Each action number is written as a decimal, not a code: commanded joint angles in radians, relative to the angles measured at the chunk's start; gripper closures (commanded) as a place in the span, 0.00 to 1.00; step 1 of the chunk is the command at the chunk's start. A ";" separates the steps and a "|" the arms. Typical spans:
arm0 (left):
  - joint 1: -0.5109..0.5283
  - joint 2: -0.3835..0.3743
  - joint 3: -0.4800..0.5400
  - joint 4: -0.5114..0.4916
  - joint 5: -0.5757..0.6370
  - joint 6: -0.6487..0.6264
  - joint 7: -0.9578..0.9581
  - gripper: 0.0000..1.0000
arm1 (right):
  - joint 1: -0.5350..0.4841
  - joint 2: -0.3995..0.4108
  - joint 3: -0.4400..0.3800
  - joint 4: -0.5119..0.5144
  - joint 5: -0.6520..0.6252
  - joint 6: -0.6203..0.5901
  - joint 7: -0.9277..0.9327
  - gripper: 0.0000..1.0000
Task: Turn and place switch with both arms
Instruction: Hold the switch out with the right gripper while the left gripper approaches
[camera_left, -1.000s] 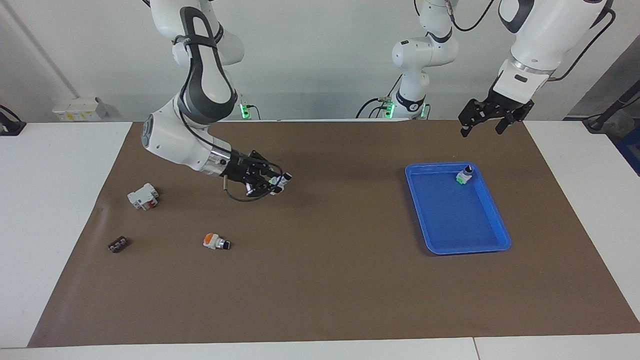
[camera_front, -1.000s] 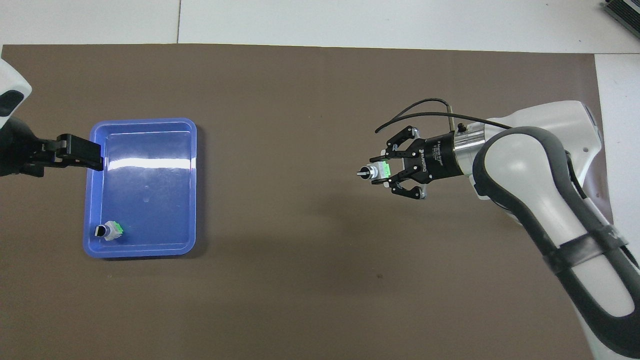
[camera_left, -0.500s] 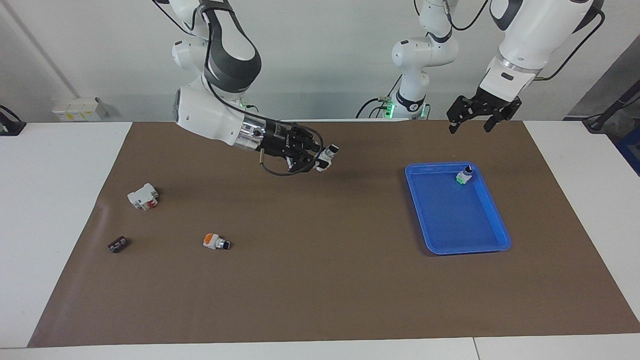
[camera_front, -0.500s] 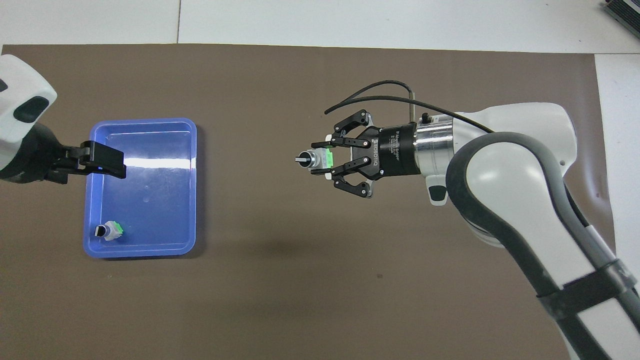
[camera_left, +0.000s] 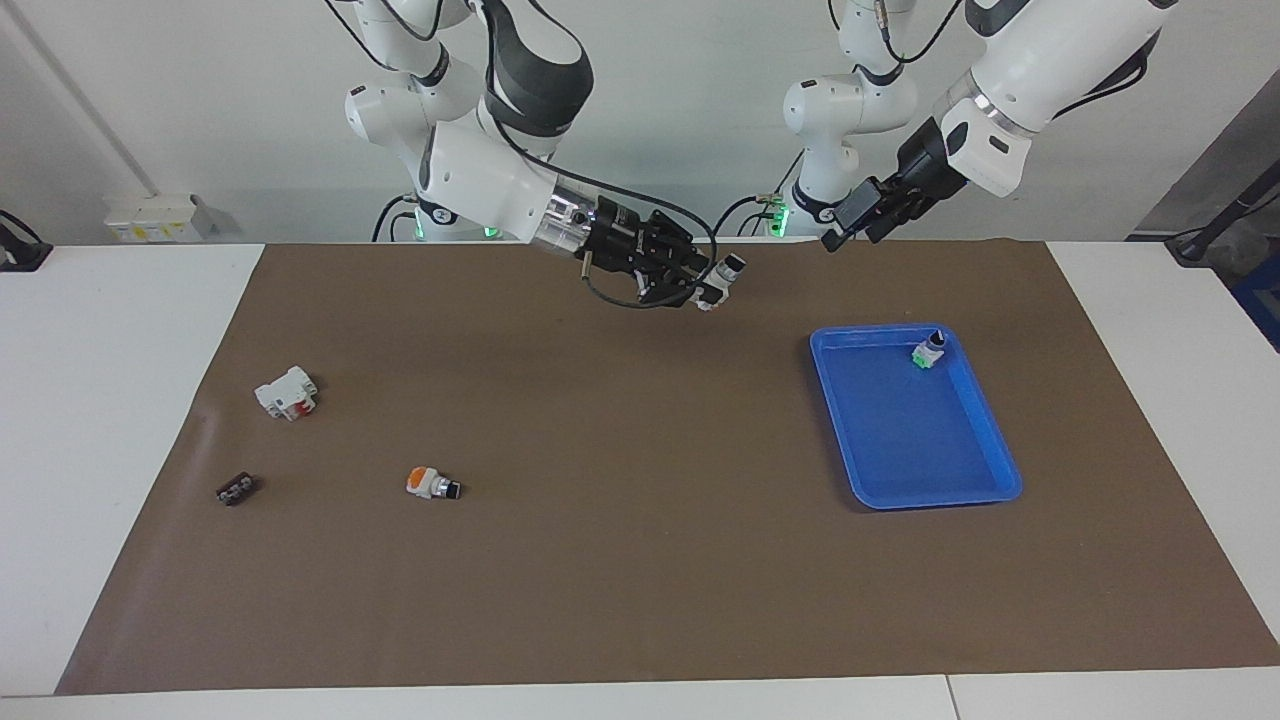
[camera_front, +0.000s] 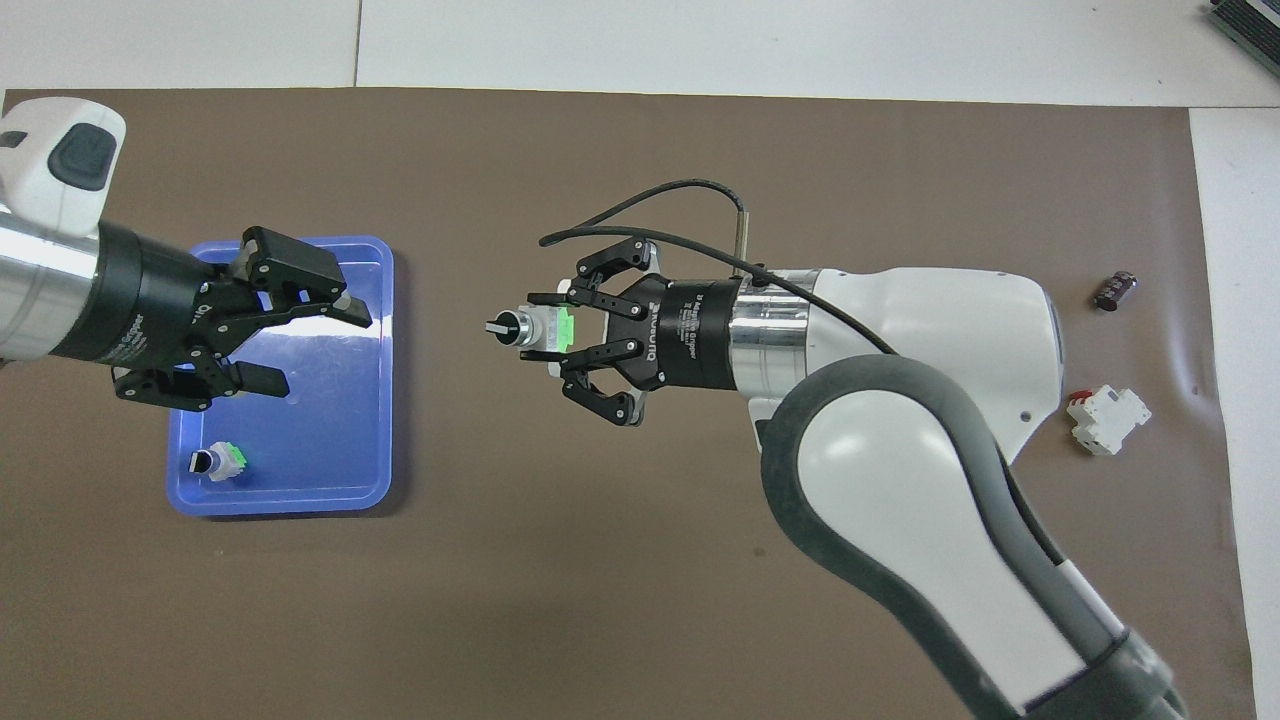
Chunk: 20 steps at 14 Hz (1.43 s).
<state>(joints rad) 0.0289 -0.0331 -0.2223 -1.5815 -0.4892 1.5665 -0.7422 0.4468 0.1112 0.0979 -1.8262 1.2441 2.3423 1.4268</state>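
Over the brown mat (camera_left: 640, 560) — right hand (camera_left: 706, 287) grips the blocky switch (camera_left: 722, 279).

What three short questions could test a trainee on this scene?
1. True or false: the right gripper holds a switch in the air.
2. Choose one. The left gripper is: A, open and empty; B, shut on a switch; C, resting on the mat.
3. How many switches lie in the blue tray?

Key:
1. True.
2. A.
3. One: the second switch, in a tray corner nearer to the robots.
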 joint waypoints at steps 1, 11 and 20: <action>-0.011 -0.025 0.006 -0.032 -0.086 0.050 -0.162 0.17 | 0.010 -0.010 0.002 -0.010 0.009 0.015 0.012 1.00; -0.110 -0.067 0.006 -0.147 -0.101 0.227 -0.623 0.51 | 0.049 -0.002 0.002 -0.008 0.003 0.065 0.032 1.00; -0.112 -0.094 0.006 -0.196 -0.100 0.245 -0.715 0.64 | 0.047 -0.004 0.002 -0.008 0.003 0.065 0.035 1.00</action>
<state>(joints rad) -0.0783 -0.0941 -0.2234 -1.7372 -0.5743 1.7859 -1.4306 0.4915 0.1135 0.0976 -1.8312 1.2441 2.3854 1.4369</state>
